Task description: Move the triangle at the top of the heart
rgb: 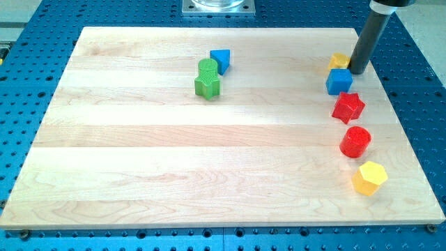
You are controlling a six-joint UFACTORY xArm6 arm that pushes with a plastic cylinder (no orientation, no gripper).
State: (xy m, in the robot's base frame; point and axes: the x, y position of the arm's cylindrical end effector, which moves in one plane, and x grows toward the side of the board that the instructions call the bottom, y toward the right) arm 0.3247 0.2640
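Wooden board (139,174) on blue perforated table (28,84). Toward view's top, left of centre: green round block (207,67) touching green star-like block (207,86), blue triangle (221,60) just right of them. No heart shape made out. At view's right: yellow block (339,61), shape unclear, w/ blue cube (339,81) below; my tip (357,71) just right of yellow, no fingers on rod. Then red star (348,107), red cylinder (355,141), yellow hexagon (368,177).
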